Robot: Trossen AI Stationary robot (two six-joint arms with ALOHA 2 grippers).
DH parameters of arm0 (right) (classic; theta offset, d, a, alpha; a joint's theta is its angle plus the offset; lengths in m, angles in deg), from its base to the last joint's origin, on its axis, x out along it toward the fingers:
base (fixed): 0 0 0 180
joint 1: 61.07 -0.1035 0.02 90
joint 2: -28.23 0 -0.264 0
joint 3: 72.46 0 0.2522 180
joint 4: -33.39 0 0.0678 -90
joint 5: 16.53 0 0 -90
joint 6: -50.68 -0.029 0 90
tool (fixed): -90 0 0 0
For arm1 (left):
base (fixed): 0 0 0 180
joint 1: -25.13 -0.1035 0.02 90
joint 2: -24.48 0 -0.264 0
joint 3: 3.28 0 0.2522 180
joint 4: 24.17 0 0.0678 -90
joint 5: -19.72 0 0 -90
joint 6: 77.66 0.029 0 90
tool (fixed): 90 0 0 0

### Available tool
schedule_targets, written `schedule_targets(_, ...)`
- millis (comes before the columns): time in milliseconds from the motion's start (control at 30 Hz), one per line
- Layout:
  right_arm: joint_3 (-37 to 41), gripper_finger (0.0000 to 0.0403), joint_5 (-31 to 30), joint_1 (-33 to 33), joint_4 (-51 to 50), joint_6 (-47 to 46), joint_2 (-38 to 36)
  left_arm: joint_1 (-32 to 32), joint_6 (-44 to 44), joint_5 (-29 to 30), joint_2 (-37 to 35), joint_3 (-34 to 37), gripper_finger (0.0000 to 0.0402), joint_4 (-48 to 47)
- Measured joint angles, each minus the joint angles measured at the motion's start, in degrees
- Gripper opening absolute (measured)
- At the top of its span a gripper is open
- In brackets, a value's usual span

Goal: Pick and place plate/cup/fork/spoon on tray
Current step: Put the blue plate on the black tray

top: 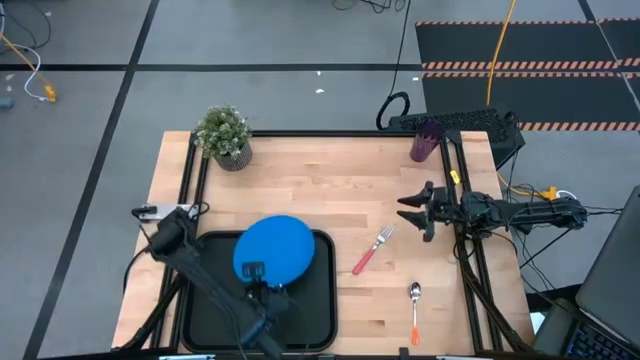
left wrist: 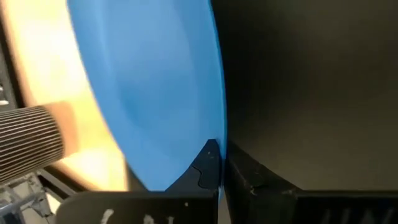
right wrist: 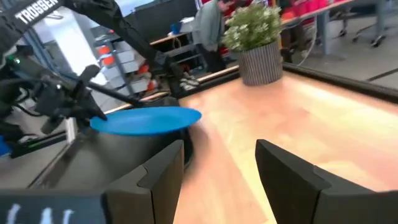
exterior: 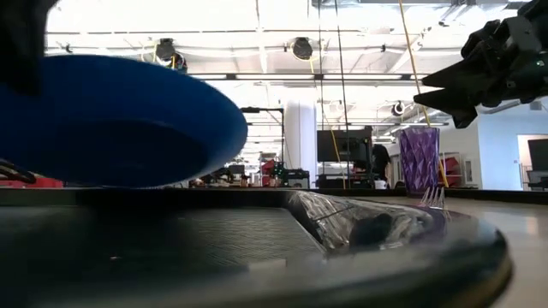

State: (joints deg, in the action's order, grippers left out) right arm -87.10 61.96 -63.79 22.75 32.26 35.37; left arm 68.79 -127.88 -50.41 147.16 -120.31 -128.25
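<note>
The left claw (top: 254, 272), clamped shut on the near rim of the blue plate (top: 274, 248), holds the plate above the black tray (top: 322, 300) at the near left of the wooden tabletop (top: 320, 190). Seen from table height, the plate (exterior: 111, 120) hangs clear of the tray's floor (exterior: 214, 248), tilted slightly, and in the left wrist view its edge is pinched between the two dark fingers (left wrist: 208, 165).

On the right side of the tabletop, the right claw (top: 408, 210) hovers with its fingers partly open and nothing between them, pointing left toward the middle of the table. Its own camera looks between the open fingers (right wrist: 161, 174) across bare wood to the plate (right wrist: 149, 119) and tray (right wrist: 93, 162) beyond.

The fork (top: 372, 250), with its red-pink handle, lies on the wood just right of the tray, its tines toward the far right. The orange-handled spoon (top: 415, 308) lies nearer the front edge, right of the fork, with its bowl pointing away. The purple cup (top: 426, 142) stands upright at the far right corner. A potted green plant (top: 225, 136) sits at the far left corner. In the right wrist view a person (right wrist: 208, 28) shows in the room behind the plant.
</note>
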Motion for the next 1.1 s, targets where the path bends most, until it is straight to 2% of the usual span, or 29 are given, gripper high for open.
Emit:
schedule_targets(167,0.00,0.0194,2.81,0.00,-0.59,-1.53,0.02,1.86,-0.11,-2.10,5.62,-4.97,0.0003,0.15)
schedule_targets(467,0.00,0.0194,7.61,0.00,-1.56,-5.15,0.04,5.78,-8.56,-10.41,5.89,-5.15,0.0003,0.60)
schedule_targets(667,0.00,0.0194,7.14,0.00,-1.54,-4.94,0.04,8.87,-15.24,-10.90,5.89,-5.15,0.0003,4.88)
schedule_targets(867,0.00,0.0194,7.11,0.00,-1.45,-4.87,0.02,9.09,-15.36,-11.91,5.89,-5.15,0.0004,7.56)
schedule_targets(1100,0.00,0.0194,7.11,0.00,-1.45,-4.89,0.03,7.71,-12.91,-14.33,5.92,-5.15,0.0076,11.71)
